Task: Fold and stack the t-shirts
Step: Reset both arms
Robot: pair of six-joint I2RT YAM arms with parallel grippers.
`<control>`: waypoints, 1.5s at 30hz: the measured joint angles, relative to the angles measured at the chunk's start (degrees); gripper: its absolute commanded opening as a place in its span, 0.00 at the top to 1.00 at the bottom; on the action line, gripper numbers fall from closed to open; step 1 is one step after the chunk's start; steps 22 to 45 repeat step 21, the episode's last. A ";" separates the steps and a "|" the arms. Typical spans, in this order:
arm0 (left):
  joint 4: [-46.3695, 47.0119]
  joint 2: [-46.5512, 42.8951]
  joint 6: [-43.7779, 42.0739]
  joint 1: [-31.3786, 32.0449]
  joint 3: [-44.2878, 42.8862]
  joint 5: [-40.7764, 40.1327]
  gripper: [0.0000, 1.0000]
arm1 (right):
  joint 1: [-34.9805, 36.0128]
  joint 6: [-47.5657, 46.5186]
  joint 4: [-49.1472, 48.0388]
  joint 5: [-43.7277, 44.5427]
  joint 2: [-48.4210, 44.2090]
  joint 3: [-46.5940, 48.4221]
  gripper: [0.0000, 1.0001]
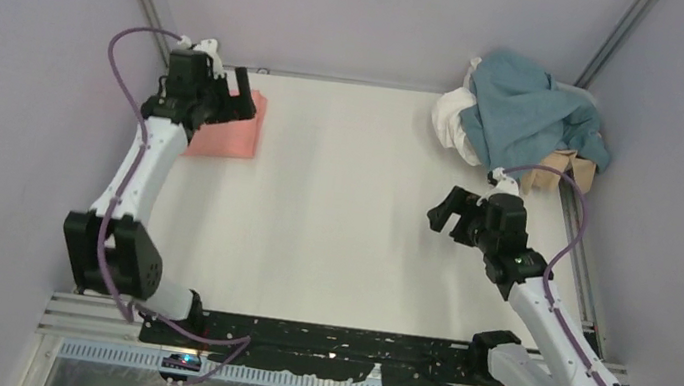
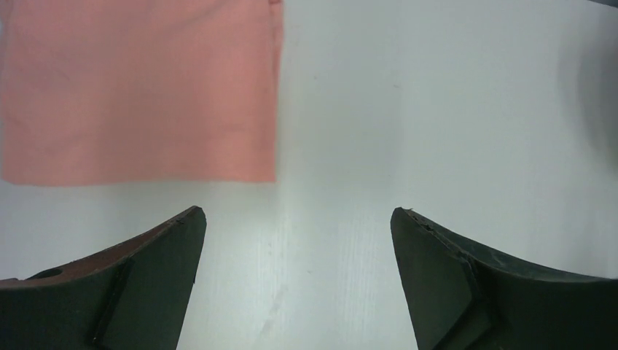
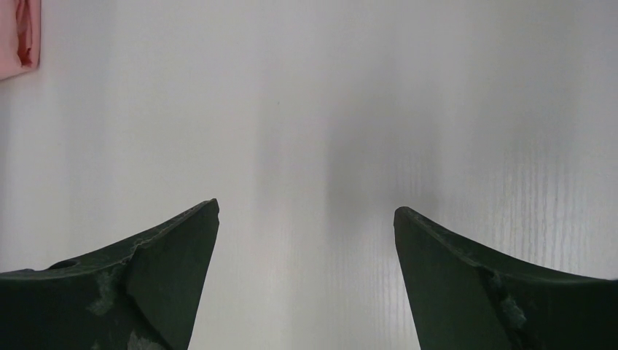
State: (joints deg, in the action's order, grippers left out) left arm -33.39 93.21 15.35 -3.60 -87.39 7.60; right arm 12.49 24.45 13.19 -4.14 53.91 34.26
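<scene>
A folded salmon-pink t-shirt point(image 1: 228, 132) lies flat at the far left of the table; it also shows in the left wrist view point(image 2: 138, 87) and at the edge of the right wrist view point(image 3: 18, 36). My left gripper point(image 1: 243, 90) is open and empty, held well above and beside it. A crumpled pile at the far right holds the teal-blue t-shirt point(image 1: 531, 114) on top, the white t-shirt point(image 1: 451, 120) at its left and the tan t-shirt point(image 1: 555, 170) underneath. My right gripper point(image 1: 444, 211) is open and empty over bare table in front of the pile.
The white table point(image 1: 355, 215) is walled by grey panels on the left, back and right. A black rail with cables runs along the near edge point(image 1: 337, 344).
</scene>
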 measured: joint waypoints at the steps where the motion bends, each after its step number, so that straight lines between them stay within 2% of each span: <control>1: 2.49 -5.18 0.96 2.38 5.25 -1.42 0.00 | 0.02 -0.26 0.24 0.22 -1.57 -1.16 0.05; 5: 10.19 -25.42 4.24 12.85 25.70 -8.48 0.00 | 0.00 -0.66 1.90 1.33 -6.80 -5.31 0.05; 9: 14.21 -40.00 9.79 19.80 43.87 -12.26 0.00 | 0.00 -0.48 2.51 3.52 -10.69 -7.74 0.05; 13: 14.23 -53.48 14.40 23.65 59.10 -14.36 0.00 | 0.00 -0.13 2.25 5.38 -13.81 -9.64 0.05; 16: 12.76 -60.26 16.79 24.00 64.43 -16.15 0.00 | 0.00 0.15 2.16 6.43 -14.97 -10.43 0.05; 21: 13.38 -64.26 18.36 24.00 65.46 -17.46 0.00 | 0.00 0.72 1.49 7.54 -17.51 -12.41 0.05; 45: 13.38 -64.26 18.36 24.00 65.46 -17.46 0.00 | 0.00 0.72 1.49 7.54 -17.51 -12.41 0.05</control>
